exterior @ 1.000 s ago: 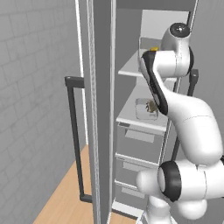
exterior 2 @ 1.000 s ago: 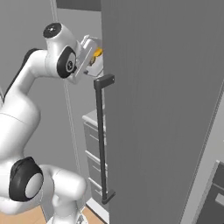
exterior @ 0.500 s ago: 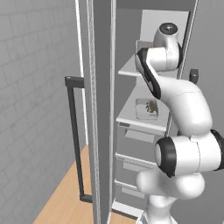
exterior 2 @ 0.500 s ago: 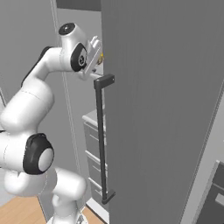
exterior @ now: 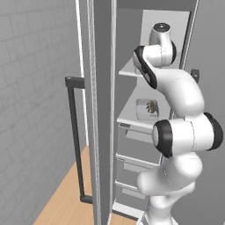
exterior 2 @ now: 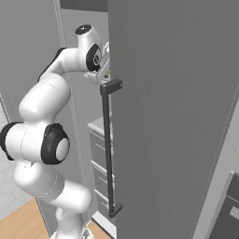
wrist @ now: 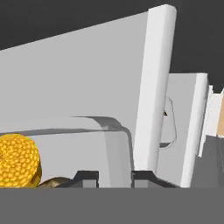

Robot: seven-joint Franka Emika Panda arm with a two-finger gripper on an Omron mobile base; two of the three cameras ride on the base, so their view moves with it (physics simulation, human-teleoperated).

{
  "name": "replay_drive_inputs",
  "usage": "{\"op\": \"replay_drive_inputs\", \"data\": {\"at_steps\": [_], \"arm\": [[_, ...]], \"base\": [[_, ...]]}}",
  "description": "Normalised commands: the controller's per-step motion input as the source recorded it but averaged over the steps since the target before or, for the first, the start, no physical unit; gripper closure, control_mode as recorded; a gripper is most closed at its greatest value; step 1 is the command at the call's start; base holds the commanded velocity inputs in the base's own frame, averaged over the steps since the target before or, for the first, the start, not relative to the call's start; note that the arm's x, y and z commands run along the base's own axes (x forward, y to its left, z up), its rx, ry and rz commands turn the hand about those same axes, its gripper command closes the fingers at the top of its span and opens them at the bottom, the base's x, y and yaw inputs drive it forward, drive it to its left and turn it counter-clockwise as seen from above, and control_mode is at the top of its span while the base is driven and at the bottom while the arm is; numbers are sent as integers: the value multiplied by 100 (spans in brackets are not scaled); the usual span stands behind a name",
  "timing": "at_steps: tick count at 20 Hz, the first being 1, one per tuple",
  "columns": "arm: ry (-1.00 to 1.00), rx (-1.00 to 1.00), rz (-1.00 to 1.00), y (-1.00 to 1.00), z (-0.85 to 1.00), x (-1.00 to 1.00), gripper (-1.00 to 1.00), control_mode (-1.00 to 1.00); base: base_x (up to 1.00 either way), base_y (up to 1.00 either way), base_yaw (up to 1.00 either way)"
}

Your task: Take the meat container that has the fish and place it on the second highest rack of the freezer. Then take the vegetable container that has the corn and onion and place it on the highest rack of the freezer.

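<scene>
The gripper pinches the rim of the clear container holding the corn. 1 white upright edge stands just beside it.

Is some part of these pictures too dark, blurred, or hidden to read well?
Left base view: evenly lit, sharp; the arm hides the highest rack. Right base view: the freezer door blocks its inside. Hand view: sharp, but the corn is cut off.

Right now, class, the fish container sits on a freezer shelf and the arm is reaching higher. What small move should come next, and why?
Probably ease the gripper forward over the highest rack before releasing: its shut fingers pinch the rim of the vegetable container holding the corn.
</scene>
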Motion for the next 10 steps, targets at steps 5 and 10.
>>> {"op": "replay_drive_inputs", "data": {"at_steps": [5,10], "arm": [[8,0,0,-2,0,86,100,-100],[7,-3,0,-2,-26,44,100,-100]], "base": [[0,0,0],[0,0,0]]}}
